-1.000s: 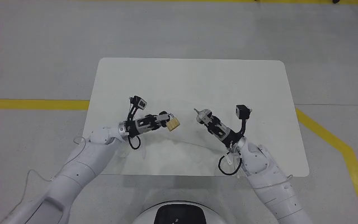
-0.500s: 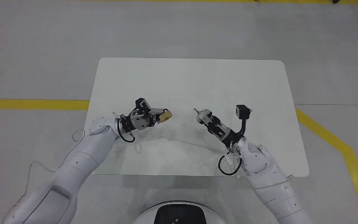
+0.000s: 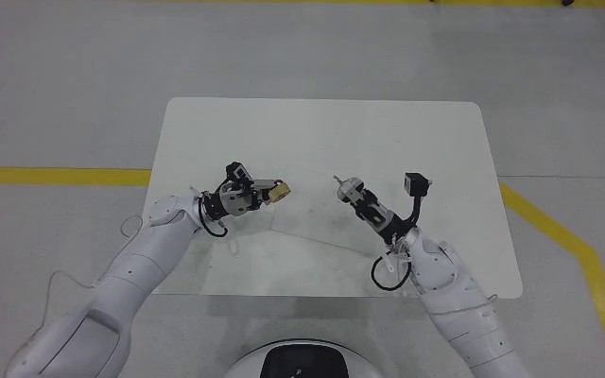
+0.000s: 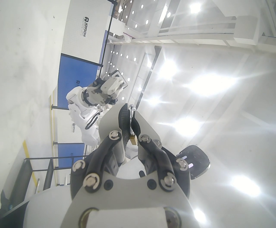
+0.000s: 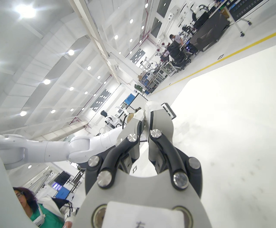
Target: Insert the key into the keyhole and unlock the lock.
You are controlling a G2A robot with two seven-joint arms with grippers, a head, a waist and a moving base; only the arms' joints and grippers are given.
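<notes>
Left pincer [image 3: 257, 194]: clamped on the small brass padlock with a silver shackle [image 3: 279, 192], held over the white rounded tabletop [image 3: 397, 132].
Right pincer [image 3: 350, 188]: closed on a thin silver metal key [image 3: 338, 180], tip roughly toward the padlock.
Gap: key and padlock apart, not touching.

table [image 3: 321, 123]: white, rounded corners | floor [image 3: 95, 85]: pale grey | yellow line [image 3: 66, 176]: left of the table, another angled on the right | ceiling lights [image 5: 46, 81]: bright rows on white beams | far: blue panels [image 4: 77, 67], workbenches [image 5: 204, 19]
</notes>
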